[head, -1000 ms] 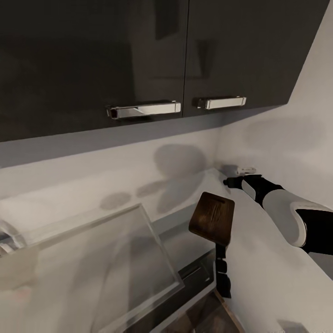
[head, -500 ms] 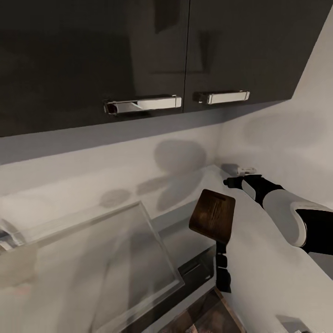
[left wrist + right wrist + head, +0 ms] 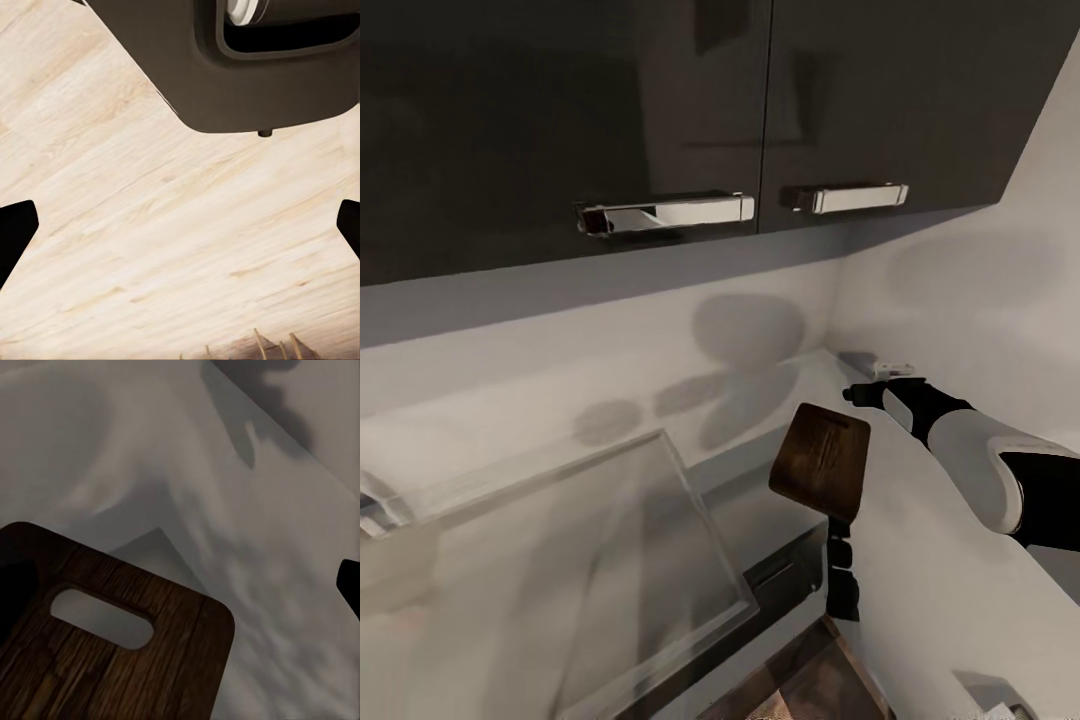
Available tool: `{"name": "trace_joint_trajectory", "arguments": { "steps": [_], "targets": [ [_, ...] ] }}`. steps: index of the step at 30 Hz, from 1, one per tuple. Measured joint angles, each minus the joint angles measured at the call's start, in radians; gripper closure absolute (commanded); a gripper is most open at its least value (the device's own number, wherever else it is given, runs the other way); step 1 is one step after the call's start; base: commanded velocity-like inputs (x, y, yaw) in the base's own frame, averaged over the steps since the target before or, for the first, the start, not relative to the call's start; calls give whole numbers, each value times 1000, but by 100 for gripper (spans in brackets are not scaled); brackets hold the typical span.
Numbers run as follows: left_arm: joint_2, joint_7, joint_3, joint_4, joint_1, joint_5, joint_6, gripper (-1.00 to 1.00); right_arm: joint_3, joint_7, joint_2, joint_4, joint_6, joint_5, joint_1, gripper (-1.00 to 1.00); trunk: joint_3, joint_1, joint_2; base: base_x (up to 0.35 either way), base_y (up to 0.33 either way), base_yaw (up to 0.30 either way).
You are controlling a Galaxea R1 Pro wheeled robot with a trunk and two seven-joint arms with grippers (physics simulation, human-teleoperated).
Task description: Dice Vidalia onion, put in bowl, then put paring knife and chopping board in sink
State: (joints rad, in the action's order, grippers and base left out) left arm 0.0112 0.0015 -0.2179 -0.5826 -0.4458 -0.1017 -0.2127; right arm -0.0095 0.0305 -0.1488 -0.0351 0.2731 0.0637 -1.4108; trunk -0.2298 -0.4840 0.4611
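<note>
- The sink (image 3: 560,560) lies left of the chopping board, under the dark wall cabinets (image 3: 660,110)
- The chopping board (image 3: 822,468) is lying on the countertop (image 3: 950,560) below the right gripper (image 3: 842,560), which is open and empty
- The board is yet to go into the sink
- The left gripper (image 3: 180,232) is wide apart, empty, over pale wooden floor (image 3: 150,225)

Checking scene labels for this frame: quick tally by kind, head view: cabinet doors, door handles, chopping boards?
Dark cabinet doors: 2 (left door, right door)
Chrome door handles: 2 (left handle, right handle)
Chopping board: 1, lying on the countertop
Total: 5
</note>
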Motion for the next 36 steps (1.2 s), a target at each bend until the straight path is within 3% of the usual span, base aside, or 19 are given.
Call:
{"name": "trace_joint_trajectory", "arguments": {
  "steps": [36],
  "targets": [
    [0,1,0,1,0,0,0,-100,-1,1,-6,-5,-1,-1,0,-100,-54,0,0,0,0,0]
  ]
}}
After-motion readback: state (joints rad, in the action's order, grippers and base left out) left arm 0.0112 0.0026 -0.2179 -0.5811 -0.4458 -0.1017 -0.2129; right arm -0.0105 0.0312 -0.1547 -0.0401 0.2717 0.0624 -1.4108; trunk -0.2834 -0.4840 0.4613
